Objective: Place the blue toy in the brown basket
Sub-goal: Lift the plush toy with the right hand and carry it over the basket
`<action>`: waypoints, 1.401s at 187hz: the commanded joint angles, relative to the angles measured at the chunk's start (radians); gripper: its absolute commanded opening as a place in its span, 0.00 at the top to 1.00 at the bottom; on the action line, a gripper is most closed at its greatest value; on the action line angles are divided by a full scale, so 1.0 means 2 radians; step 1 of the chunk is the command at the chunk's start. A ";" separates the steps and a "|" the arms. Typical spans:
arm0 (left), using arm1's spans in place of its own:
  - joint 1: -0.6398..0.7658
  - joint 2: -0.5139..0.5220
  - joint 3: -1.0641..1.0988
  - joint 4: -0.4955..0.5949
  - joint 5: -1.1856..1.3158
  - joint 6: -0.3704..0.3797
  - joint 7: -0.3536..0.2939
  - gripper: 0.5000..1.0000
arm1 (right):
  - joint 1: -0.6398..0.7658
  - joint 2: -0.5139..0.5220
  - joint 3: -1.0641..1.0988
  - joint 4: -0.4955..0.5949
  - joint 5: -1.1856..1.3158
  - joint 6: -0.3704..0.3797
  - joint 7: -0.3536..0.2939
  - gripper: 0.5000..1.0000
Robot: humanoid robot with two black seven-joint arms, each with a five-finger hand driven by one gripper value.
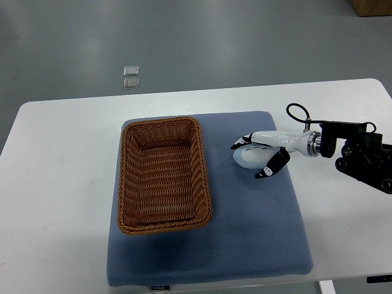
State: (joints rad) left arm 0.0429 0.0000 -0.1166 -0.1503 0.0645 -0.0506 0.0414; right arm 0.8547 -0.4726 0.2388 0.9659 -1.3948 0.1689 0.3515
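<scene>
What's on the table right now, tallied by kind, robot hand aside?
Brown basket: 1, nothing in it
Blue toy: 1, right hand around it, beside the basket
Blue mat: 1, under both
Total: 3

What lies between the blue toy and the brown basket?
Only bare blue mat separates the blue toy, under the right hand, from the brown basket, in the top view.

A single overhead camera looks steeply down from the robot's side onto a white table, far enough back to take in most of the tabletop, a blue mat, and grey floor beyond the far edge.
</scene>
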 commanded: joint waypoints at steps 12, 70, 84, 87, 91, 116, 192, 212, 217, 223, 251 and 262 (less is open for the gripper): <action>0.000 0.000 0.000 0.000 0.000 0.000 0.000 0.00 | -0.004 -0.001 -0.001 -0.001 0.001 -0.004 0.001 0.75; 0.000 0.000 0.000 0.000 0.000 0.000 0.000 0.00 | 0.002 -0.009 0.006 -0.001 0.007 0.001 0.003 0.79; 0.000 0.000 0.000 0.000 0.000 0.000 0.000 0.00 | 0.004 -0.008 0.007 -0.001 0.007 0.001 0.003 0.88; 0.000 0.000 0.000 0.000 0.000 0.000 0.000 0.00 | 0.005 -0.008 0.007 -0.001 0.008 0.001 0.003 0.92; 0.000 0.000 0.000 0.000 0.000 0.000 0.000 0.00 | 0.008 -0.008 0.007 -0.001 0.008 0.002 0.004 0.96; 0.000 0.000 0.000 0.000 0.000 0.000 0.000 0.00 | 0.013 -0.005 0.007 -0.001 0.008 0.004 0.016 1.00; 0.000 0.000 0.000 0.000 0.000 0.000 0.000 0.00 | 0.039 0.020 0.010 0.002 0.009 0.003 0.038 1.00; 0.000 0.000 0.000 0.000 0.000 0.000 0.000 0.00 | 0.057 0.040 0.011 0.001 0.011 -0.001 0.049 1.00; 0.000 0.000 0.000 0.000 0.000 0.000 0.000 0.00 | 0.063 0.051 0.011 0.001 0.011 -0.003 0.050 1.00; 0.000 0.000 0.000 0.000 0.000 0.000 0.000 0.00 | 0.065 0.061 0.012 0.001 0.011 -0.004 0.051 1.00; 0.000 0.000 0.000 0.000 0.000 0.000 0.000 0.00 | 0.069 0.110 0.026 -0.002 0.011 -0.005 0.053 1.00; 0.000 0.000 0.000 0.000 0.000 0.000 0.000 0.00 | 0.070 0.130 0.026 -0.005 0.011 -0.013 0.050 1.00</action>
State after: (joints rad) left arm 0.0430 0.0000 -0.1166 -0.1503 0.0645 -0.0506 0.0414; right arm 0.9909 -0.2815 0.2835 0.9649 -1.3728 0.1594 0.4578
